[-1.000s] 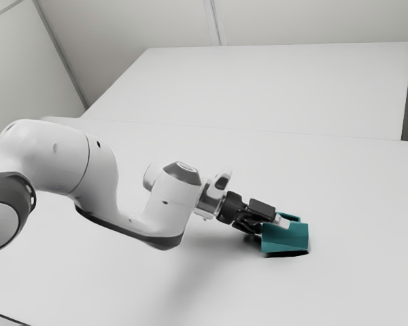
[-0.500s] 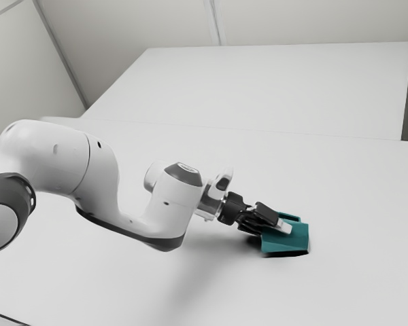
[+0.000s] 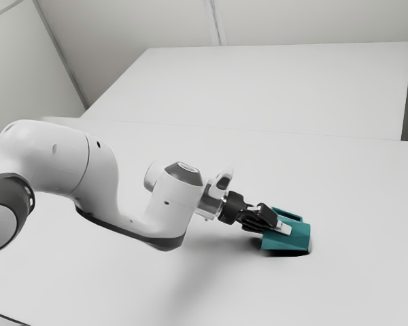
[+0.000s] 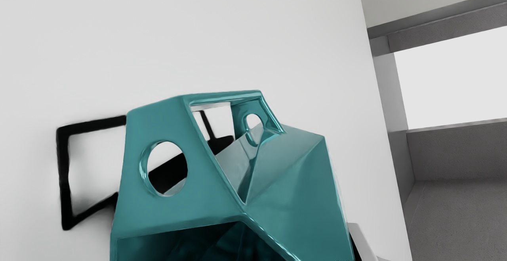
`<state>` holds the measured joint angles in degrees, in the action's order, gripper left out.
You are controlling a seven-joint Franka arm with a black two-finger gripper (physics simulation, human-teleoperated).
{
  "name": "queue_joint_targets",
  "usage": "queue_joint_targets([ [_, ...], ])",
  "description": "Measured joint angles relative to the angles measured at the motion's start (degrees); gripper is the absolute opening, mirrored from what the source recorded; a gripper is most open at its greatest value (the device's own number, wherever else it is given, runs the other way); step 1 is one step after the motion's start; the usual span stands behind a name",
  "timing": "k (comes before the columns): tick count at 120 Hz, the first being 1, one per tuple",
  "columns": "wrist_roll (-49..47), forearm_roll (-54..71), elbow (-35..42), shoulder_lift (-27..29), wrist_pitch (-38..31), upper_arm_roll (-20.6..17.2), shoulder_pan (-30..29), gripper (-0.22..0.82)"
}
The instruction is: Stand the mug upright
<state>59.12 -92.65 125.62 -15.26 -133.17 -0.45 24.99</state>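
mug on its side, gripper at it, not upright

mug (image 3: 292, 238) lies tipped over on the tabletop (image 3: 122, 285), well in from the far line where the surface seems to end. in the wrist view a tabletop edge (image 4: 383, 110) runs past with a bare strip between it and the mug. a dark hollow, i take it for the mouth, faces my side; the loop i read as the handle (image 4: 222, 96) is raised off the body.

my gripper (image 3: 283, 228) is at the mug's wall. whether my fingers (image 3: 285, 230) are clenched on it or released, i cannot tell.

progress, my judgement: reach is made, the mug's posture is not. left to do: turn it base down, standing steady, then let it be free of me. whether any of its weight is off the tabletop, cannot tell.
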Motion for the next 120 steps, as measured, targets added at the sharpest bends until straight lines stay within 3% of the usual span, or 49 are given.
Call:
queue_joint_targets([
  [25, 0.02, 0.35, -0.07, 4.01, -1.80, 0.04, 1.13, -0.16],
  [49, -0.34, 6.85, 1.30, 12.05, -7.20, 0.09, 1.66, -0.17],
  [66, -4.02, 27.88, 3.43, 18.27, -10.31, 0.26, -0.01, -0.18],
  [77, -8.42, 44.87, 3.72, 20.64, -9.69, 0.30, -4.42, -0.18],
  [96, -17.84, 69.54, 3.67, 24.18, -2.86, 1.48, -10.88, -0.18],
  [120, -28.62, 86.19, 3.87, 25.78, 8.36, 2.96, -11.67, -0.18],
])
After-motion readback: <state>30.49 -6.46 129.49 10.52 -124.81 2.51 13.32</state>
